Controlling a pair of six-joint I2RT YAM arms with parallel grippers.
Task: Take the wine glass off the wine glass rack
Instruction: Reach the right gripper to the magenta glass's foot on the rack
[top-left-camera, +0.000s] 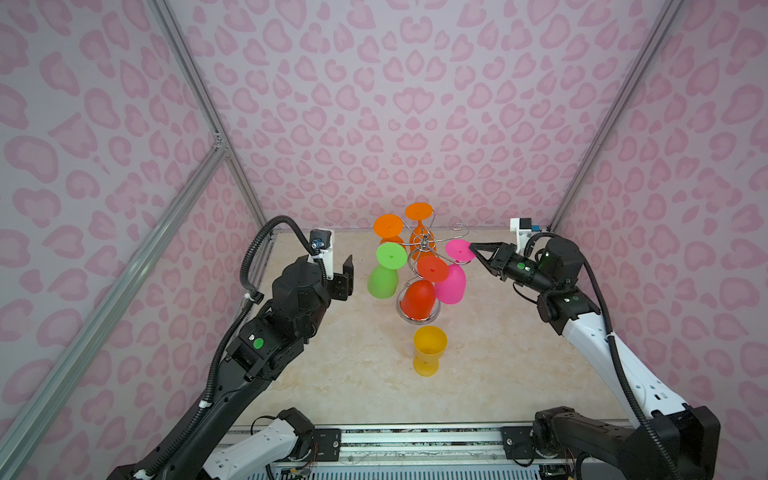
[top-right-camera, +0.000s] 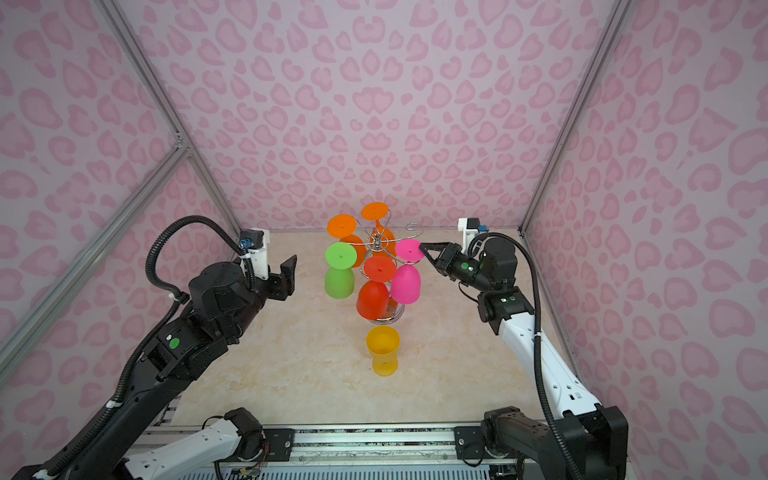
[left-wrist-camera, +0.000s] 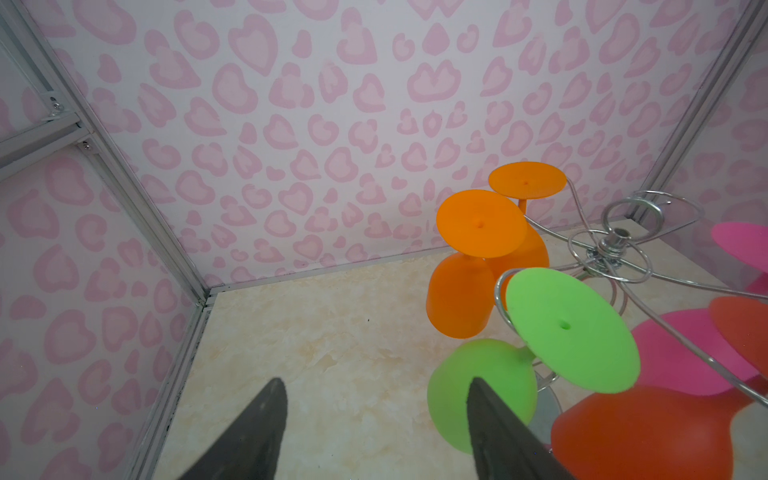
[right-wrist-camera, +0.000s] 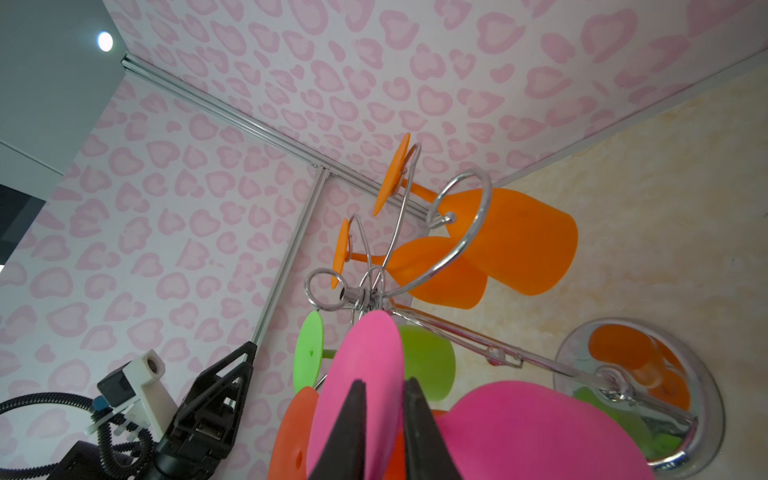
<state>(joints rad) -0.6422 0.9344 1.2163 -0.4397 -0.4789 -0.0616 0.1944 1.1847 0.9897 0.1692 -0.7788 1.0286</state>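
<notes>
R gripper (right-wrist-camera: 382, 380) is pinching foot rim of pink wine glass (top-left-camera: 451, 284), jaws nearly together on it; glass is hanging inverted on wine glass rack (top-left-camera: 424, 246), mid-table. L gripper (left-wrist-camera: 376, 380) is hovering nr green glass (left-wrist-camera: 478, 395), jaws wide apart, empty

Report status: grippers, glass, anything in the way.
Right gripper pinching pink wine glass by its foot, glass hanging on rack. Left gripper open, empty, near green glass. Red glass hangs close beside pink.

Pink wine glass (top-left-camera: 451, 286), chrome rack (top-left-camera: 424, 246)
</notes>
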